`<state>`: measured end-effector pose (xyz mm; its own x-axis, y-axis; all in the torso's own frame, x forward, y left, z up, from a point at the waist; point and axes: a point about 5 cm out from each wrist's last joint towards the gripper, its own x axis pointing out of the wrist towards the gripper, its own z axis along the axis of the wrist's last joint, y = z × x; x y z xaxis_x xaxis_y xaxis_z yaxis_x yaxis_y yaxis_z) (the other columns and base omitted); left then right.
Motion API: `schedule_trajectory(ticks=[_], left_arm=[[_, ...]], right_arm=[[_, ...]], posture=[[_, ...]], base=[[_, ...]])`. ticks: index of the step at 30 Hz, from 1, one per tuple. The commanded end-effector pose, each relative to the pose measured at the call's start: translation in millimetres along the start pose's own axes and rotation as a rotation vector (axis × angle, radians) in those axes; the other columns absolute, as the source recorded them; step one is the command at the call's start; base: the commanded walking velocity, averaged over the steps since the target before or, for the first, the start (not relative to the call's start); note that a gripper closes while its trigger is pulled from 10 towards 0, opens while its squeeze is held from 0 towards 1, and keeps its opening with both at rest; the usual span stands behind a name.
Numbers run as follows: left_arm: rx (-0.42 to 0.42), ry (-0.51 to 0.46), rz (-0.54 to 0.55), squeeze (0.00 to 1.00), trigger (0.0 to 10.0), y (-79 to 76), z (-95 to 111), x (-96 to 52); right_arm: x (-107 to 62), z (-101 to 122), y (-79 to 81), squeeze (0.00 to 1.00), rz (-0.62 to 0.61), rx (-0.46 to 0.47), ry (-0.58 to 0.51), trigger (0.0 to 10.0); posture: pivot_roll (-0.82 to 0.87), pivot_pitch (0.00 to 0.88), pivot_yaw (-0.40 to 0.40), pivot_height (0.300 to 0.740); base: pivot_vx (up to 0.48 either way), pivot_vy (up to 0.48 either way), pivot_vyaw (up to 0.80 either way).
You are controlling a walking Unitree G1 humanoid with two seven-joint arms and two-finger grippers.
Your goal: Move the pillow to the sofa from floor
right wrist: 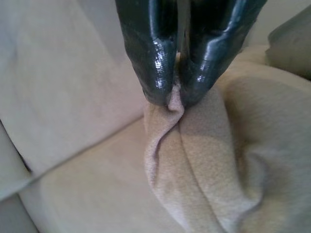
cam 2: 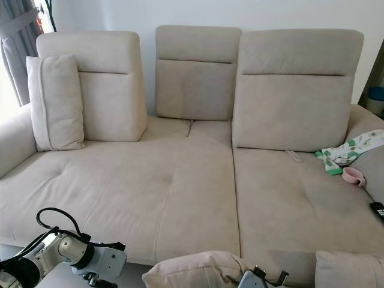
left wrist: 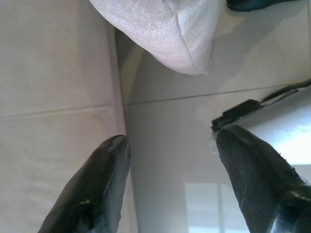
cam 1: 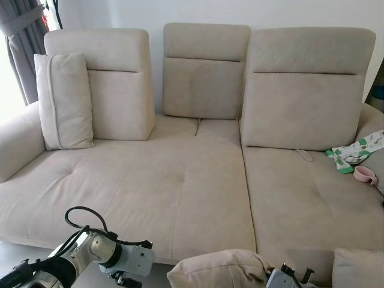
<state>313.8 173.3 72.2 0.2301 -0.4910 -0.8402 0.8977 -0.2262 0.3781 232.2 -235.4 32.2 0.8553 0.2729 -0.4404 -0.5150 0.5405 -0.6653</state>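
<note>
At the lower centre of the frame, the soft beige fabric pillow (cam 1: 219, 269) is pinched by the right gripper (right wrist: 176, 99), just before the beige sofa (cam 1: 180, 192); the left gripper (left wrist: 170, 179) is held wide, empty

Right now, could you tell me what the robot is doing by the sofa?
The right gripper has pinched a fold of the beige fabric pillow, holding it at the front edge of the wide beige sofa. The left gripper hangs open beside it, above the floor. The pillow isn't yet set on the seat.
</note>
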Motion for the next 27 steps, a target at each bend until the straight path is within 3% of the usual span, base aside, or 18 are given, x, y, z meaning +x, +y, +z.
schedule_trajectory(ticks=[1, 9, 16, 22, 27], left_arm=[[-0.021, -0.007, 0.029, 0.0, 10.0, 3.4, 0, -3.0], [-0.033, 0.021, 0.002, 0.0, 10.0, -4.4, -4, 1.6], [-0.029, 0.037, 0.071, 0.0, 10.0, 0.7, -1, 8.8], [-0.012, 0.01, 0.034, 0.0, 10.0, -0.3, 4, 7.7], [-0.001, -0.034, -0.016, 0.0, 10.0, -6.6, 11, 7.5]], right_arm=[[0.7, -4, -9.2, 0.0, -0.078, 0.051, 0.038, 0.0], [1.9, 1, -18.8, 0.0, -0.108, 0.051, 0.025, 0.0], [2.6, 12, -8.4, 0.0, -0.052, 0.038, -0.014, 0.0], [3.2, 13, -7.2, 0.0, -0.07, 0.049, -0.009, 0.0], [7.8, 13, -18.6, 0.0, -0.131, 0.07, 0.014, 0.0]], posture=[[-0.11, 0.0, 0.033, 0.561], [-0.12, 0.0, 0.029, 0.561], [-0.13, 0.0, 0.034, 0.561], [-0.13, 0.0, 0.036, 0.561], [-0.14, 0.0, 0.04, 0.561]], base=[[0.0, 0.0, 0.0], [0.0, 0.0, 0.0], [0.0, 0.0, 0.0], [0.0, 0.0, 0.0], [0.0, 0.0, 0.0]])
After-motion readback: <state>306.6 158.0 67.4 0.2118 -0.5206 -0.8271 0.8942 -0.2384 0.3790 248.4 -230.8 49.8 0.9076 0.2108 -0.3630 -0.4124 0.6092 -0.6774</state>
